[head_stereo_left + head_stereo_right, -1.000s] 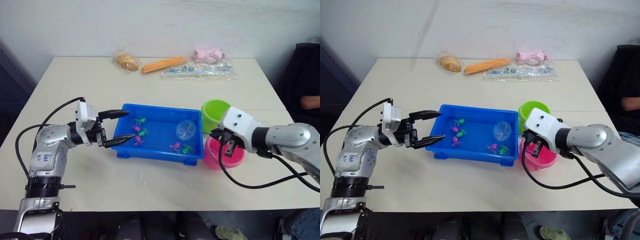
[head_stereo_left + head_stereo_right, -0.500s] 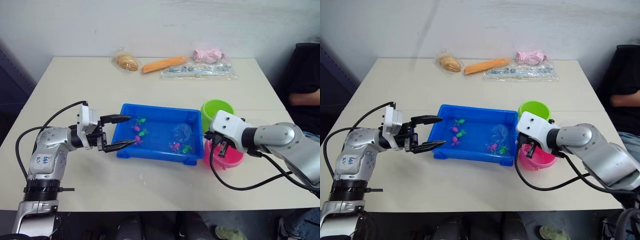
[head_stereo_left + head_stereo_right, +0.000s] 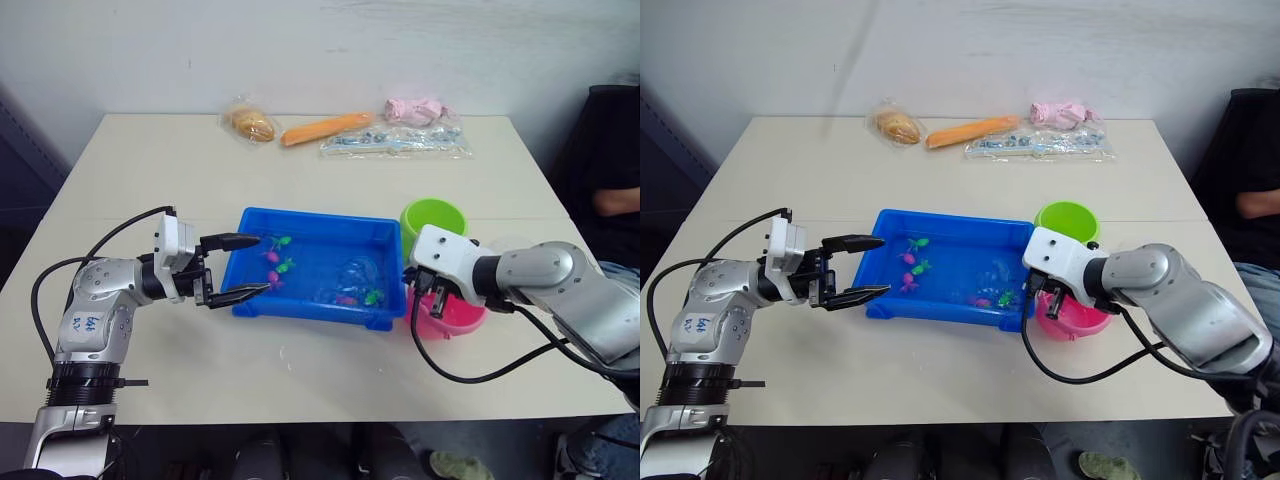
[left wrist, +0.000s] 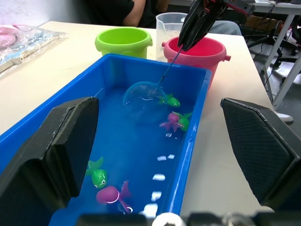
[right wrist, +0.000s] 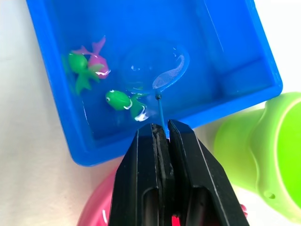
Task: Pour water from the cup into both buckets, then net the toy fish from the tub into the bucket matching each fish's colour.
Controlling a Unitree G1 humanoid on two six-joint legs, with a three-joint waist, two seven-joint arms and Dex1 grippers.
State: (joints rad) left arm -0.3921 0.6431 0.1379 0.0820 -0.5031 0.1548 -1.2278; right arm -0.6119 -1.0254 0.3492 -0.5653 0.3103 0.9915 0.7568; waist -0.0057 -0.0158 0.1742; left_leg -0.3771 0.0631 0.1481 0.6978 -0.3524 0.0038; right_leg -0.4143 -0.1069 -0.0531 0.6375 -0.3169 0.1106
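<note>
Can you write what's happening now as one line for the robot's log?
step: netting fish | right gripper: shut on net, hoop in tub | left gripper: open by tub

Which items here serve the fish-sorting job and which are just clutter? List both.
Job: blue tub, net held by the right gripper, toy fish, green bucket, pink bucket, clear cup, left gripper open at the tub's end.

Lying about: bagged bread, orange carrot-like thing, pink bundle, clear packet.
</note>
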